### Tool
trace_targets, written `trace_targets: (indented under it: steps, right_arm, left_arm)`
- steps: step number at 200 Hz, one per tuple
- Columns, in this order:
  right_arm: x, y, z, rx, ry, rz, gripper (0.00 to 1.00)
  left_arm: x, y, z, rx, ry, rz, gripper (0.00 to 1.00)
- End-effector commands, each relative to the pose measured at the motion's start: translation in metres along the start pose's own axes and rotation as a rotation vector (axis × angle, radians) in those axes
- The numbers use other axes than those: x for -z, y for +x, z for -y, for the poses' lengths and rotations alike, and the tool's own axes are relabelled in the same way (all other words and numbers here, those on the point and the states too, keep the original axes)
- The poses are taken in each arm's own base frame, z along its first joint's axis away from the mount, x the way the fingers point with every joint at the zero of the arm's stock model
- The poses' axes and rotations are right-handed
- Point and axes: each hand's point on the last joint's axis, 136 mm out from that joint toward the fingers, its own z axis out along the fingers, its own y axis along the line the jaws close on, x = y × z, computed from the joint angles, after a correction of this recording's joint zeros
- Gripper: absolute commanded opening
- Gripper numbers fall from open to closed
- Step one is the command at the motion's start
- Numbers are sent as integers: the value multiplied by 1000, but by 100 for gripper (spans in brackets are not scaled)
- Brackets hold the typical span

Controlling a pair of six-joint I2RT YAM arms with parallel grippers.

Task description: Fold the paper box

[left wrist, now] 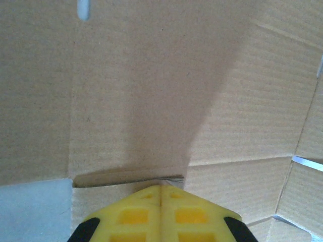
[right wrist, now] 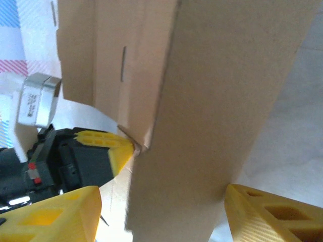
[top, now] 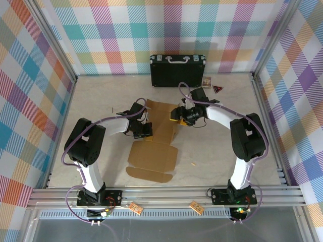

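Right gripper (right wrist: 164,206) astride standing paper box (right wrist: 222,91) flap.

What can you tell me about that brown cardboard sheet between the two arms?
The paper box is plain brown corrugated cardboard, a die-cut sheet with creases, slits and rounded flaps, not yet a box. Its near part lies flat on the table; farther back, a panel is raised. The left gripper, shut, presses its tips against the board at a crease. The right gripper is open, with the raised panel between its fingers.
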Motion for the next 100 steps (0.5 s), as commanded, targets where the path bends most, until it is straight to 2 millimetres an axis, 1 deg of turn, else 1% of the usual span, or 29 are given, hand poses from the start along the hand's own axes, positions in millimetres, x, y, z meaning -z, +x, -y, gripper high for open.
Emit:
trace_targets:
  steps: [1, 30, 39, 63, 89, 100]
  right_arm:
    - [-8, 1, -18, 33, -46, -35, 66]
    - [-32, 8, -21, 56, -50, -72, 65]
    - [-40, 9, -19, 59, -46, -85, 65]
    - [-62, 14, 1, 13, -17, -128, 64]
    - [-78, 23, 17, -15, 19, -165, 63]
    - [-82, 27, 25, -27, 55, -181, 63]
  left_arm:
    - [-19, 48, -58, 35, -230, -159, 0]
    - [-18, 48, -58, 36, -230, -157, 0]
    - [-17, 48, -58, 34, -233, -155, 0]
    - [-18, 50, -60, 33, -236, -162, 0]
    - [-19, 51, -60, 33, -237, -161, 0]
    - [-19, 51, -60, 33, -238, -160, 0]
